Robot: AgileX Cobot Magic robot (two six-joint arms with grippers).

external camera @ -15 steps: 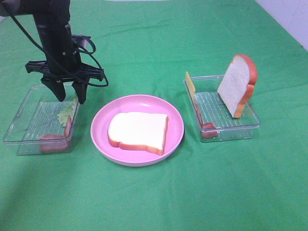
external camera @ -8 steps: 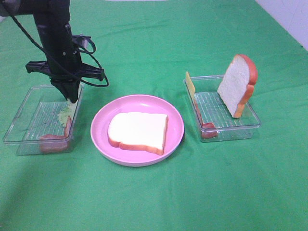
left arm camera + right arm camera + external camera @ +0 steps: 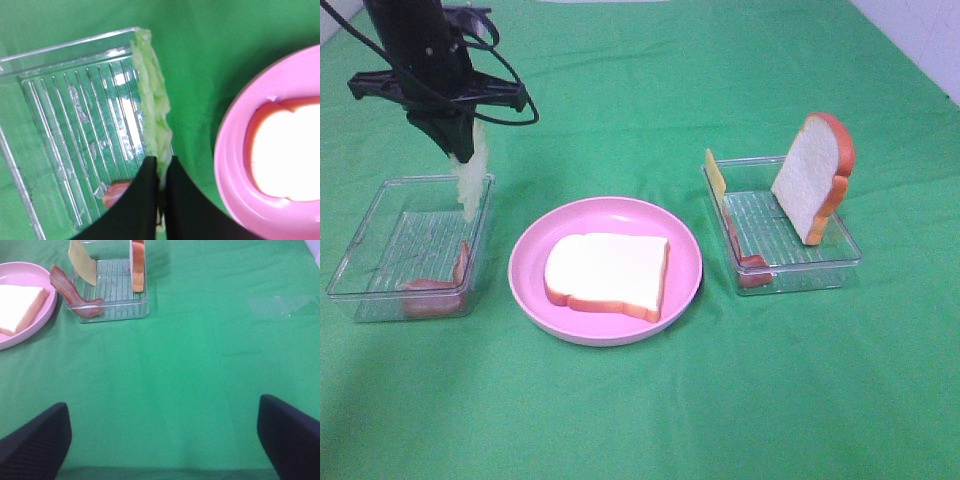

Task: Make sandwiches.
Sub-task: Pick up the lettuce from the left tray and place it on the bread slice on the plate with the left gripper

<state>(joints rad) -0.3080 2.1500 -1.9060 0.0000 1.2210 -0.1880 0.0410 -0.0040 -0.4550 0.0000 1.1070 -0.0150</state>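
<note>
**Task status.** Assembly is at an early stage. One layer is in place: the base slice [image 3: 608, 273] lies flat on the plate [image 3: 525, 270], with nothing on top of it. The remaining parts are not yet stacked:

- Lettuce [image 3: 470, 188]: gripped, and hanging over the plate-side wall of the left tray [image 3: 360, 262].
- Left bacon [image 3: 432, 290]: in the left tray, at its near end.
- Cheese [image 3: 716, 180] and right bacon [image 3: 750, 268]: in the right tray [image 3: 798, 262], against the wall nearest the plate.
- Top slice [image 3: 812, 180]: standing on edge in the right tray, leaning on the far wall.

The step in hand is judged to be transferring the lettuce to the base slice. Bacon, cheese and the top slice are left to add.

**Left arm.** The arm points straight down over the left tray. The left gripper [image 3: 460, 150] is clamped on the upper end of the lettuce, which hangs limp below the jaws. It cannot be told whether the lower end of the lettuce touches the tray rim. The plate lies just beside the tray.

**Right arm.** This arm is out of the overhead view. The right gripper [image 3: 162, 407] has its fingers spread wide and holds nothing. It is over bare cloth [image 3: 200, 340], well apart from the right tray.
</note>
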